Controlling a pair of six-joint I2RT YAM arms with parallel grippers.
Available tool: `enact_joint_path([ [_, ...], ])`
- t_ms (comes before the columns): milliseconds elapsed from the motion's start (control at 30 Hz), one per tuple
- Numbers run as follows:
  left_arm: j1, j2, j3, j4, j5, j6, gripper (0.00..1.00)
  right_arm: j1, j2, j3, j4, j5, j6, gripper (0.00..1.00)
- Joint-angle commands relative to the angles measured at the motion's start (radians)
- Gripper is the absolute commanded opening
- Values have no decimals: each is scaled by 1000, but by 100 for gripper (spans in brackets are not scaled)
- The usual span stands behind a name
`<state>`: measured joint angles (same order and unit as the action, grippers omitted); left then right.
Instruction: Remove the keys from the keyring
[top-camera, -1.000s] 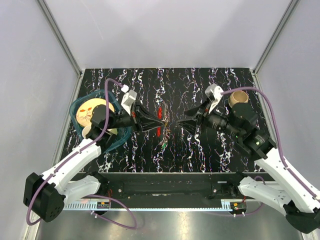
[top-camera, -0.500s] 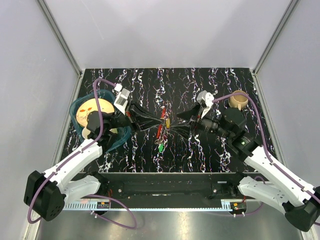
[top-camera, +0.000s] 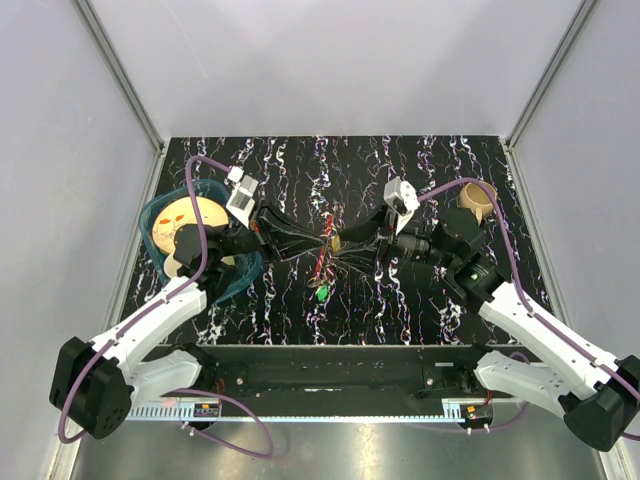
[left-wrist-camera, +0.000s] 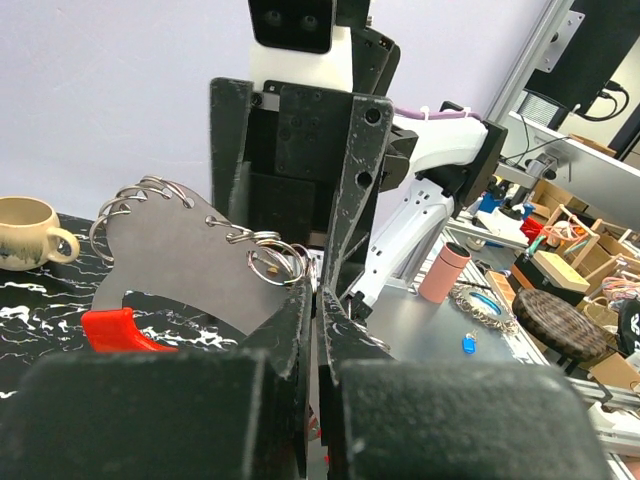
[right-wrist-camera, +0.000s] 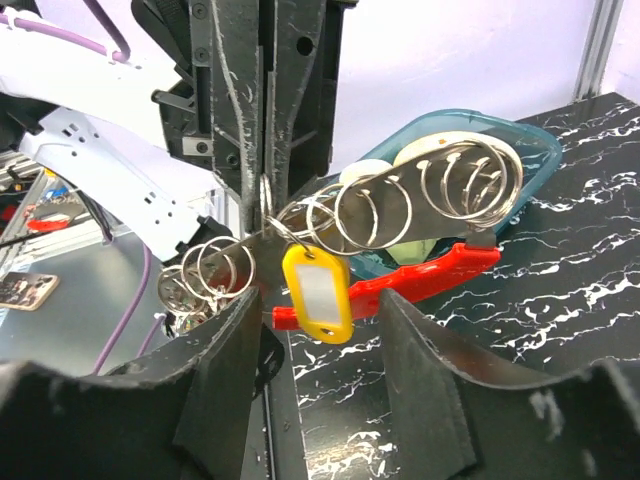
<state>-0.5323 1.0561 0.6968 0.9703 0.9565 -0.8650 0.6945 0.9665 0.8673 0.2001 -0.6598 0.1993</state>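
From above, the left gripper (top-camera: 318, 238) and the right gripper (top-camera: 345, 245) met nose to nose over the middle of the black marbled tabletop (top-camera: 300, 170), with the keyring (top-camera: 321, 255) between them, its red piece hanging down from the meeting point. A green-headed key (top-camera: 322, 293) showed just below the red piece; whether it lay on the tabletop or hung from something could not be told. A teal tub (top-camera: 150, 210) sat by the left arm and a mug (top-camera: 478, 197) stood near the far right corner. From the left wrist, the left gripper (left-wrist-camera: 318, 300) was closed tight on the ring end of the keyring (left-wrist-camera: 170, 250), a flat grey plate with wire rings along its edge, raised off the tabletop, the red piece (left-wrist-camera: 115, 328) below it. The right gripper (left-wrist-camera: 288, 190) faced it with its fingers spread, one on each side of the nearest rings, and the mug (left-wrist-camera: 25, 232) stood at the far left. From the right wrist, the right gripper (right-wrist-camera: 325, 370) stood wide, and nothing was seen clamped between its fingers. A yellow tag (right-wrist-camera: 315, 290) hung in the gap. Beyond it the left gripper (right-wrist-camera: 265, 150) pinched a ring of the keyring (right-wrist-camera: 400, 205), whose red piece (right-wrist-camera: 415, 278) slanted beneath, with the teal tub (right-wrist-camera: 510, 140) behind.
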Motion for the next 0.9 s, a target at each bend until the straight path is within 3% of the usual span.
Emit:
enact_joint_path([
  [0, 11, -7, 10, 59, -19, 11, 0, -1, -14, 29, 116, -57, 35, 48],
  [33, 12, -7, 10, 61, -22, 11, 0, -3, -14, 27, 117, -57, 35, 37],
  [133, 17, -7, 9, 56, -32, 9, 0, -3, -15, 29, 87, -54, 25, 19],
  [167, 18, -8, 10, 48, -41, 12, 0, -3, -18, 29, 79, -52, 22, 9],
  [233, 23, -13, 15, 13, -51, 29, 0, -3, -23, 29, 68, -49, 20, 0],
  [433, 23, -25, 10, -54, -91, 69, 0, -3, -37, 22, 131, -78, 57, 0],
  [867, 23, -62, -26, -93, -211, 77, 0, 3, 57, 48, 21, 12, 29, 0],
])
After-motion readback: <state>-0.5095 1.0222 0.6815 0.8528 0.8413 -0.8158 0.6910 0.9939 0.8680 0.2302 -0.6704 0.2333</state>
